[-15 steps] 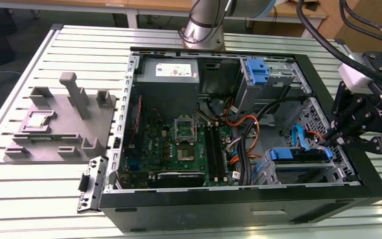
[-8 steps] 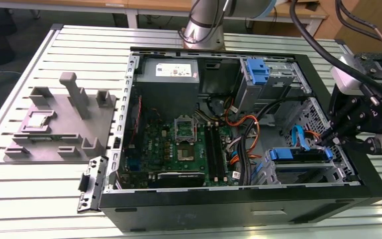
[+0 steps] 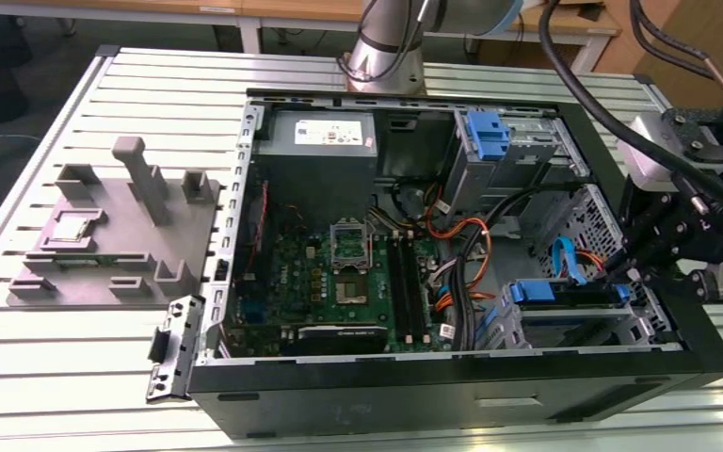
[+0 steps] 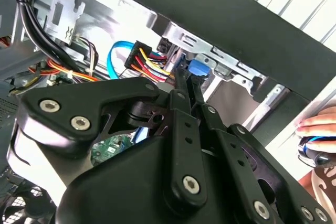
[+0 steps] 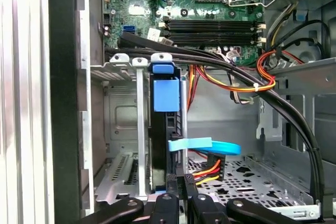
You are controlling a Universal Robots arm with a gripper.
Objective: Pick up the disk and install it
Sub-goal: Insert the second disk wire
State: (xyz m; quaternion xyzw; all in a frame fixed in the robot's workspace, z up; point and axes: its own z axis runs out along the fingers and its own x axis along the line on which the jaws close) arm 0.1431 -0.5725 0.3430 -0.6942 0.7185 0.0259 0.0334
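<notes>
The disk [image 3: 565, 294] stands edge-up in the lower drive cage of the open computer case [image 3: 462, 386], at the exterior view's right, with its blue bracket showing. In the first wrist view the disk [image 5: 167, 98] is a dark upright slab with a blue tab, seated between the cage's metal rails. My gripper [image 3: 616, 273] hangs over the case's right wall, right at the disk. Its two black fingers are closed together, and the gripper [image 5: 180, 179] meets the disk's near end. In the second wrist view the gripper [image 4: 181, 80] points at the blue bracket [image 4: 197, 68].
A light-blue flat cable [image 5: 205, 145] and red-yellow power wires [image 5: 210, 170] run beside the disk. A thick black cable bundle [image 5: 294, 124] runs past the cage's inner end. The motherboard [image 3: 336, 282], power supply [image 3: 324, 135] and an upper blue-handled bay [image 3: 493, 132] fill the case. A grey fixture [image 3: 110, 226] lies outside. A person's hand [image 4: 317, 127] rests nearby.
</notes>
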